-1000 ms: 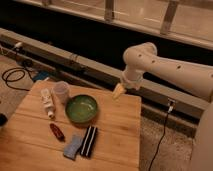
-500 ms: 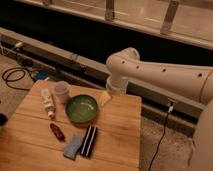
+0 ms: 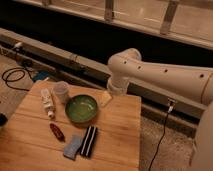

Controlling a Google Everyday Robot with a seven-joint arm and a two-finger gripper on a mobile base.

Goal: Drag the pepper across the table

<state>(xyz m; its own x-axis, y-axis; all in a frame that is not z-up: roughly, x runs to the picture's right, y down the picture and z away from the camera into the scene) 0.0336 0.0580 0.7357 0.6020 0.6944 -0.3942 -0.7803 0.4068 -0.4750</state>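
As the arm swung left, approach under way.
Its gripper (image 3: 105, 98), open and empty, came over the light wooden table (image 3: 120, 137), nearer the small glossy dark-red pepper (image 3: 57, 132).

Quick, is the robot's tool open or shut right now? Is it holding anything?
Tool: open, holding nothing, up by the right rim of the green bowl. The pepper lies untouched on the table.

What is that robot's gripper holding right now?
Nothing. The gripper hangs empty above the table, beside the green bowl; the pepper lies apart, untouched.
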